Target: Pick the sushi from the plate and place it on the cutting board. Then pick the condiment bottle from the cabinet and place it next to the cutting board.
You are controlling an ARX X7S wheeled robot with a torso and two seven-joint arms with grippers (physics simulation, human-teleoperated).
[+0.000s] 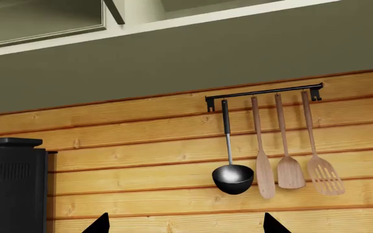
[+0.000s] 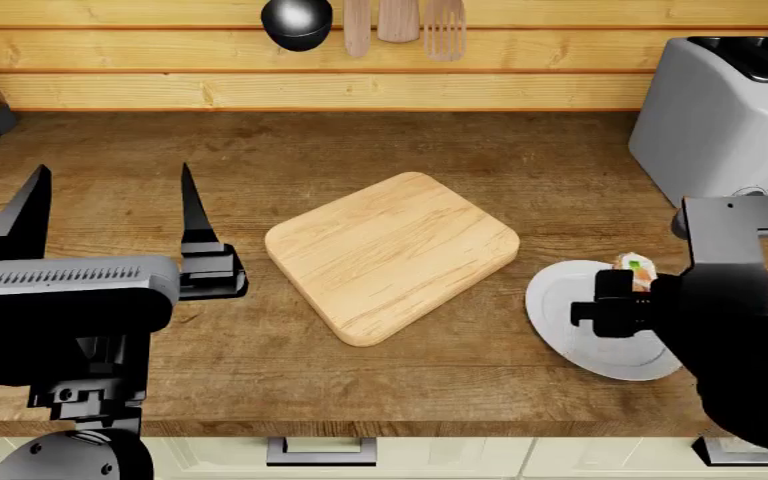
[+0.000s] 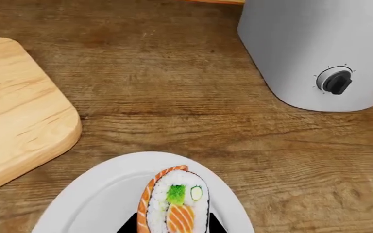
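sushi (image 3: 175,201) nearest lens, on plate (image 3: 109,194), between right tool (image 3: 173,224) tips, jaws at its sides, grip unconfirmed. small, light, soft roll: squeeze orange sides gently. cutting board (image 2: 391,252) beside plate. left tool (image 2: 104,215) spread, empty.

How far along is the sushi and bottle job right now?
Nothing is finished: the cutting board is bare. In hand: the right gripper has its fingers either side of the sushi, still over the plate. Left: moving it, then the bottle, which isn't visible.
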